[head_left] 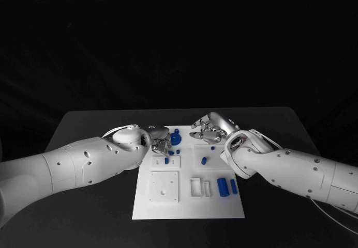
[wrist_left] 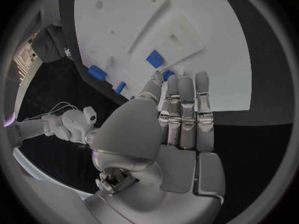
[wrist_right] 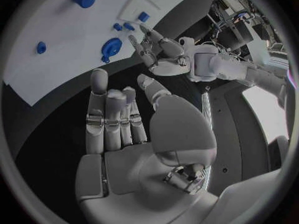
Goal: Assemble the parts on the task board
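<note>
The white task board [head_left: 187, 204] lies in the middle of the black table. My left hand [head_left: 159, 140] hovers low over its far left part, fingers bent and close to the thumb, holding nothing. A small blue piece [wrist_left: 167, 74] lies just past its fingertips [wrist_left: 202, 79]; whether they touch it I cannot tell. A round blue part [head_left: 175, 138] lies beside that hand. My right hand [head_left: 209, 128] hangs over the board's far edge, fingers [wrist_right: 99, 97] bent toward the thumb and empty. The round blue part [wrist_right: 112, 47] also lies beyond the right hand, next to the left hand [wrist_right: 156, 52].
Two blue cylinders [head_left: 222, 186] lie near the board's near right corner beside white blocks [head_left: 195, 187]. A white square plate [head_left: 164, 186] sits on the near left. Small blue pieces [head_left: 204, 160] dot the middle. Bare black table [head_left: 89, 217] surrounds the board.
</note>
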### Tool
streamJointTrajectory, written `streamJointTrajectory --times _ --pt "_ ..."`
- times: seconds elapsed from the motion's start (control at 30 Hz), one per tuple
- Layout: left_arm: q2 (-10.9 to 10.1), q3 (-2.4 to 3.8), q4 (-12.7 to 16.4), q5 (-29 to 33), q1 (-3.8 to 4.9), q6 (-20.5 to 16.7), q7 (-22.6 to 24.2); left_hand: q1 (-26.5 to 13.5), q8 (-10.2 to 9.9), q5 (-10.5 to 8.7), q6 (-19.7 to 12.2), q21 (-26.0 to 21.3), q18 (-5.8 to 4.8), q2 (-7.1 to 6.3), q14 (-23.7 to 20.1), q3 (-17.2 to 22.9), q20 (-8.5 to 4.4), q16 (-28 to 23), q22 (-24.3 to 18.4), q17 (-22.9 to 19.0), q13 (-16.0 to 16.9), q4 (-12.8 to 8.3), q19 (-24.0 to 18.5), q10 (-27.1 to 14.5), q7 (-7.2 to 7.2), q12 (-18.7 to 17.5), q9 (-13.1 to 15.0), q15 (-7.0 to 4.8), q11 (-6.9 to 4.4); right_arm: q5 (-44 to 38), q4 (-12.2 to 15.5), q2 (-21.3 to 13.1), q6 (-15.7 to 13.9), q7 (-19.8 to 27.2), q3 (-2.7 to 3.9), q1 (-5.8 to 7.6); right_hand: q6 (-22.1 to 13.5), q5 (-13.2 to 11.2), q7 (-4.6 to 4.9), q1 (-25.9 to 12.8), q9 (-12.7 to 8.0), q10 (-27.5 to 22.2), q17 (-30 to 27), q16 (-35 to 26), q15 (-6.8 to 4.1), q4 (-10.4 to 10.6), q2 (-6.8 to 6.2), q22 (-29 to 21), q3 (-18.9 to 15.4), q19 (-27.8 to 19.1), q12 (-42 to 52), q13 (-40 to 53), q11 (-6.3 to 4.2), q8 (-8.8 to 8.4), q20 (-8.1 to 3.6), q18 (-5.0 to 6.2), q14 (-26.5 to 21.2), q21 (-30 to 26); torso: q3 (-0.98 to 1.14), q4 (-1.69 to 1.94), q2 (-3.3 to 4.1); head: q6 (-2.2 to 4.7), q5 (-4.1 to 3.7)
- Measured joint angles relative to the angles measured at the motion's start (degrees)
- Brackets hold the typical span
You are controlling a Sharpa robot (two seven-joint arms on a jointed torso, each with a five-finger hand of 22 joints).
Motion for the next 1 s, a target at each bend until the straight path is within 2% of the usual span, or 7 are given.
streamJointTrajectory --times 0.43,1.0 --pt "1.07 0.00 -1.61 0.82 -0.44 0.02 0.99 0.08 0.00 0.56 0.19 0.00 0.00 1.77 0.00 0.83 0.00 0.00 0.19 -0.01 -0.01 0.75 0.00 -0.41 -0.19 0.00 0.00 0.00 0.00 0.14 0.23 -0.05 0.00 0.01 0.09 0.00 0.00 0.50 0.00 0.00 0.00 0.00 0.00 0.00 0.00 0.16 0.00 0.03 0.16 0.00 0.00 0.00 0.00 0.00 0.00 0.00 0.00 0.00 -0.01 0.00 -0.03 -0.41 -0.38" --pt "2.12 0.01 -4.28 1.41 -0.98 0.76 1.91 0.49 0.00 1.33 0.79 0.00 0.00 3.75 -0.15 2.39 0.00 -0.01 0.94 -0.01 0.08 0.32 0.00 -0.83 -0.37 0.22 0.01 0.15 -0.01 0.35 0.33 -0.04 0.02 0.05 0.12 0.01 0.00 0.83 0.00 0.00 0.00 0.00 0.00 -0.22 0.00 0.32 0.00 0.04 0.32 0.00 0.00 0.00 0.00 0.00 0.00 -0.01 0.00 0.00 0.03 0.03 -0.08 -0.61 -0.75"
